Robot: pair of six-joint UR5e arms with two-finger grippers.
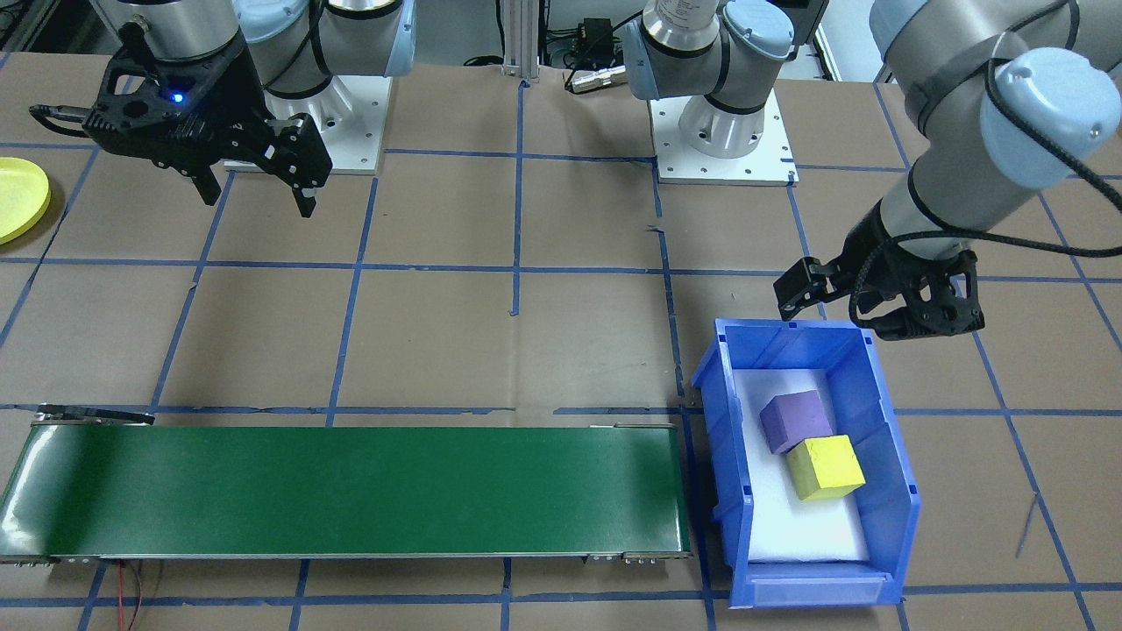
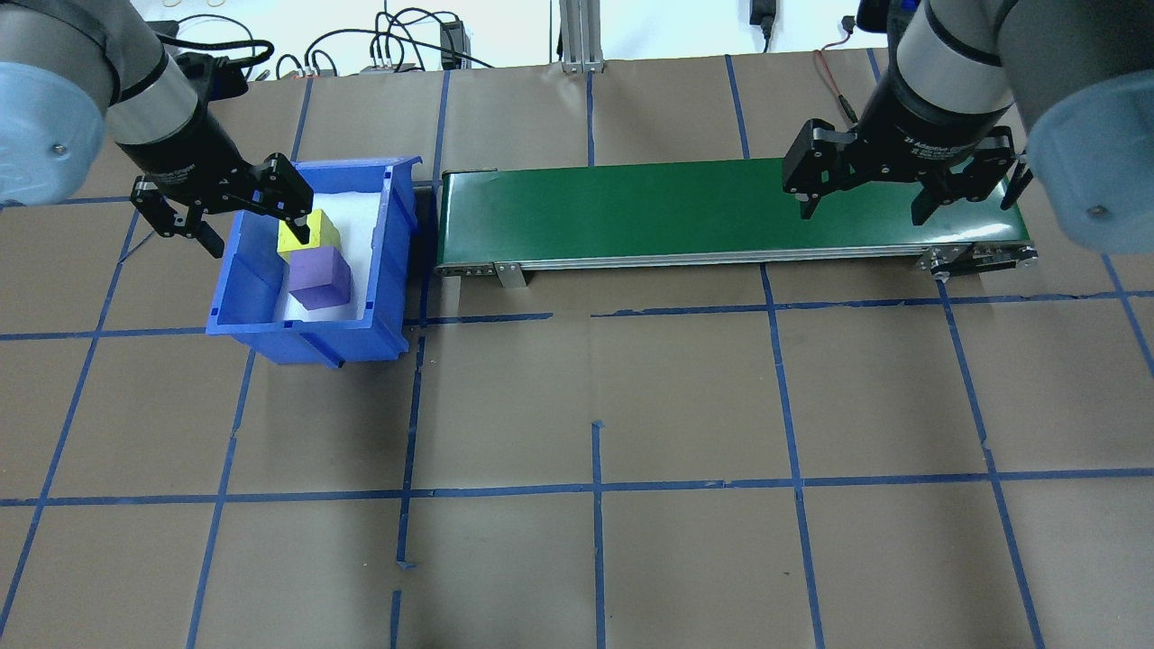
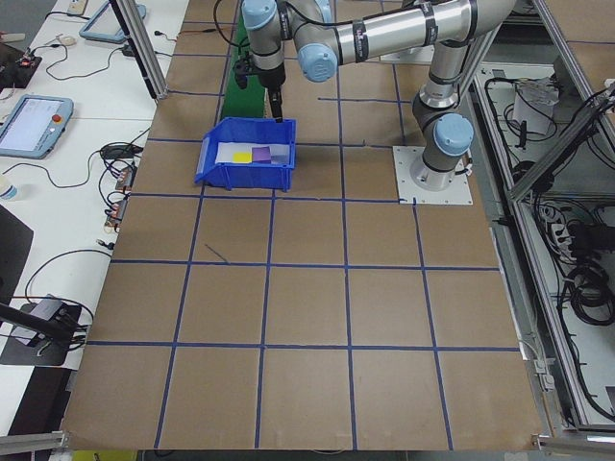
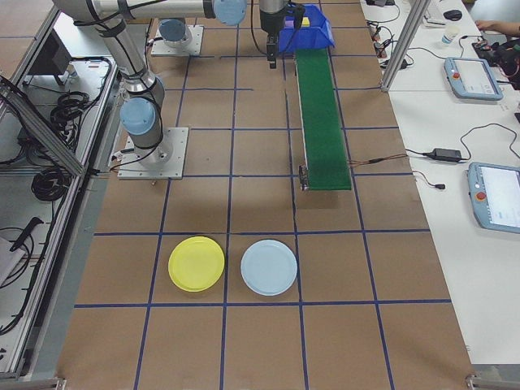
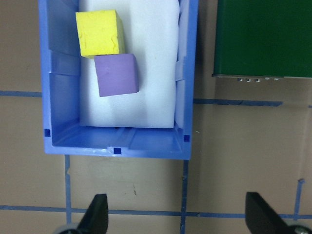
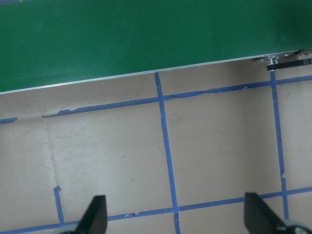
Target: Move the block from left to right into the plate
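Two cubes, purple cube (image 1: 795, 421) and yellow cube (image 1: 824, 467), touch inside the blue bin (image 1: 885, 412) at lower right; left gripper (image 1: 846, 304) and right gripper (image 1: 256, 186) hover, jaws apart.

On the robot's left a bin (image 2: 383, 270) holds two cubes (image 2: 319, 278) touching on a pad, a belt (image 2: 631, 212) runs from just beside the bin toward the right, and two plates (image 4: 196, 263) lie side by side well beyond the belt's right end.
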